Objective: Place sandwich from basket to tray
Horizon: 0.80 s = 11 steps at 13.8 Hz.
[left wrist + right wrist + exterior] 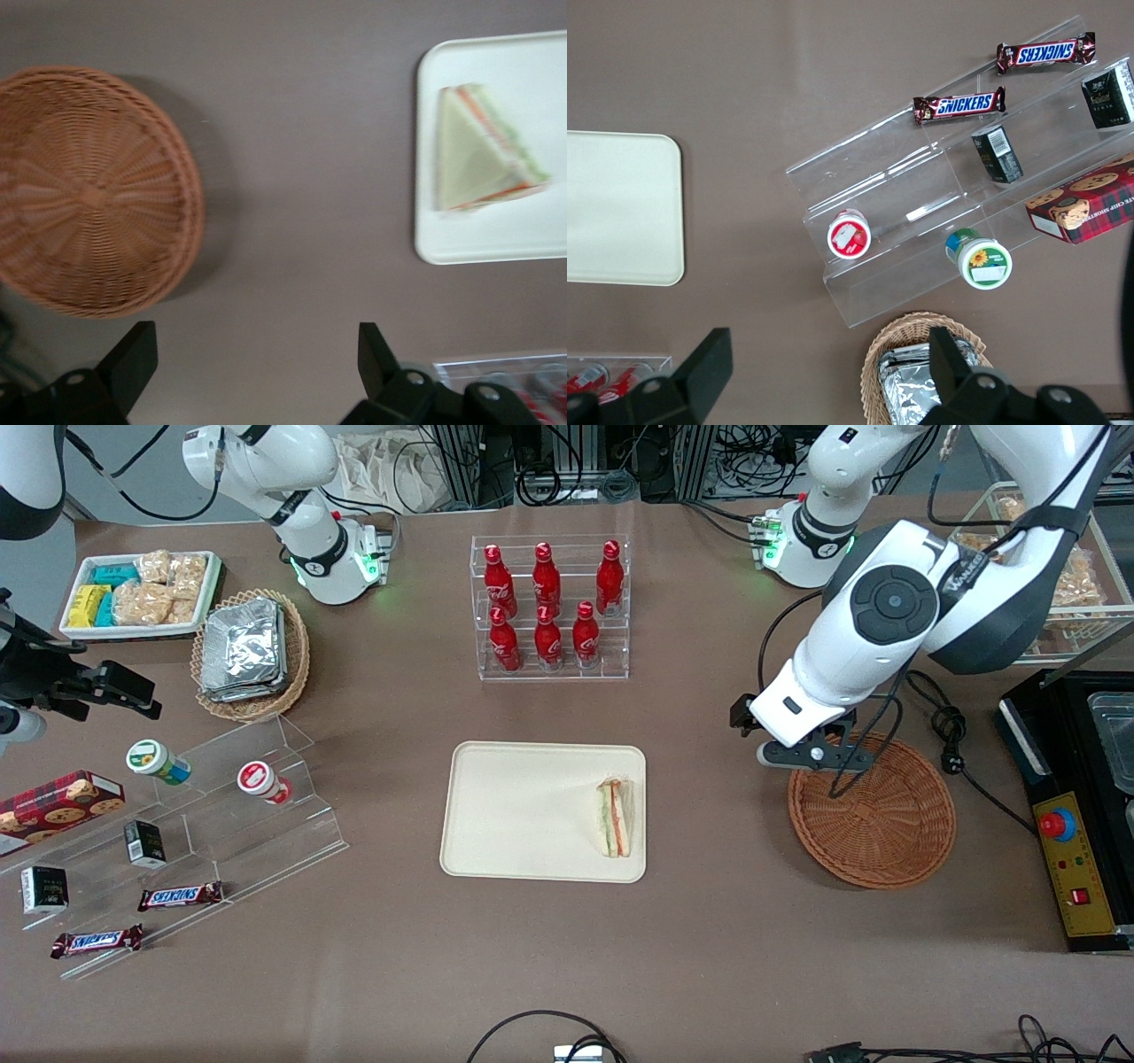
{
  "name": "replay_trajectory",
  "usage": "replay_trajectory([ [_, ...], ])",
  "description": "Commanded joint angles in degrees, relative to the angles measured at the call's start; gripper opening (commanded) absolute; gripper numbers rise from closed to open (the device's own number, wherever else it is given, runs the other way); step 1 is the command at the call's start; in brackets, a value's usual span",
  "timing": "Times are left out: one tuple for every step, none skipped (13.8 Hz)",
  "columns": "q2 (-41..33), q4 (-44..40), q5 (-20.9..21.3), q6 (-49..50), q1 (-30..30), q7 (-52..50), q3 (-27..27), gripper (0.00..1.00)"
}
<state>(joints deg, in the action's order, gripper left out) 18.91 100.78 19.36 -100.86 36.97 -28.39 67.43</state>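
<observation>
The sandwich, a pale bread wedge with green and orange-red layers, lies on the cream tray, at the tray's end nearest the basket. The reddish-brown wicker basket has nothing in it. My gripper hangs above the table at the basket's rim, between basket and tray. It is open, its two black fingers wide apart with only bare table between them.
A clear rack of red bottles stands farther from the front camera than the tray. A black control box with a red button lies toward the working arm's end. A tan basket of foil packs and stepped snack shelves lie toward the parked arm's end.
</observation>
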Motion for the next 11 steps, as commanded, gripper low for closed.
replay_trajectory([
  [-5.5,-10.3,-8.3,9.6,-14.5,7.2,-19.8,1.0],
  [-6.2,-11.8,-10.4,11.0,-18.1,10.3,-26.5,1.0],
  [-8.3,-11.7,-11.6,11.0,-21.0,15.1,-33.4,1.0],
  [-9.6,-11.8,-13.8,11.2,-23.4,21.0,-40.1,1.0],
  [-10.6,-11.7,-15.6,11.4,-25.9,26.8,-46.6,1.0],
  [-11.0,-11.7,-16.0,11.5,-29.1,31.2,-52.9,1.0],
  [-11.3,-11.8,-16.1,11.5,-32.5,31.8,-58.2,1.0],
  [-11.8,-11.7,-16.0,11.5,-35.0,31.1,-61.3,1.0],
  [-11.8,-11.9,-15.8,11.8,-34.9,29.1,-61.8,1.0],
  [-11.2,-12.9,-15.6,12.6,-34.9,27.4,-62.0,1.0],
  [-10.9,-13.7,-15.3,12.7,-34.9,27.1,-62.0,1.0],
])
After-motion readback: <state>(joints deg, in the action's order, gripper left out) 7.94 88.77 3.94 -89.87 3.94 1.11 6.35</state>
